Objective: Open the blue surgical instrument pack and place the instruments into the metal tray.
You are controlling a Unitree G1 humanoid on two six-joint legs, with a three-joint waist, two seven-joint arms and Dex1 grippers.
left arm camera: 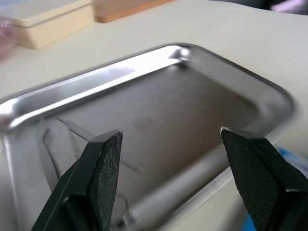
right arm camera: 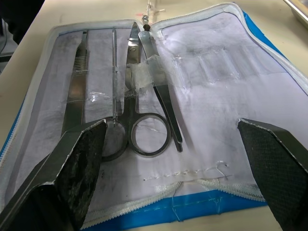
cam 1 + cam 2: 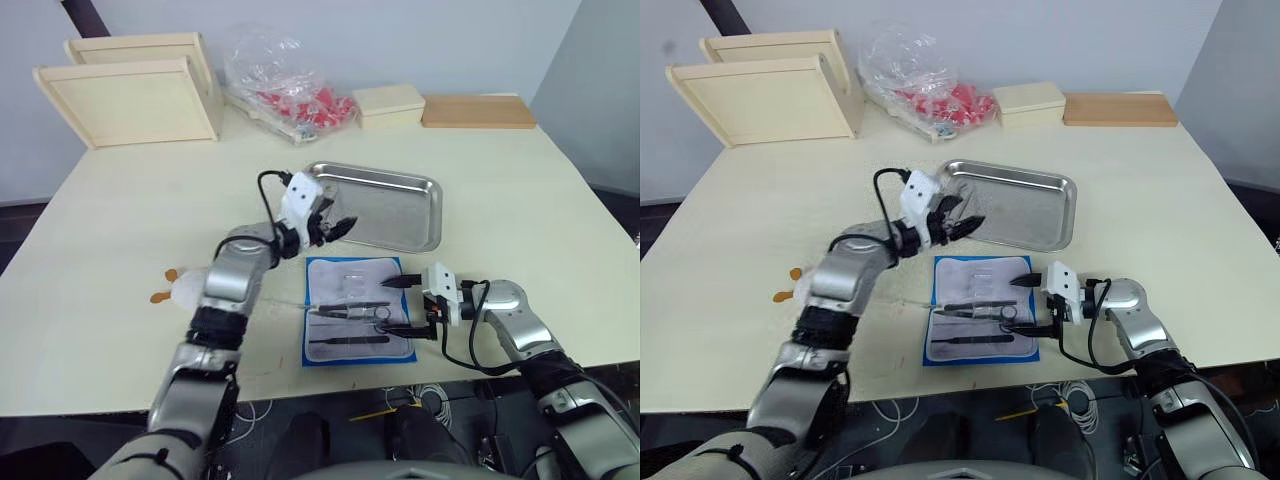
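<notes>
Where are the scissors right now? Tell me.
The scissors lie in the opened blue pack near the table's front edge, just in front of the metal tray, facing the open right gripper.

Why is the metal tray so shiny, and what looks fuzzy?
Left wrist view: light glares off the metal tray along its rim, and the boxes behind it are blurred. Right wrist view: the scissors look sharp, the black fingers up close soft.

Glossy steel tray point(image 3: 385, 208), seemingly cloth pack point(image 2: 159, 120), shiny metal instruments point(image 2: 130, 91)
</notes>
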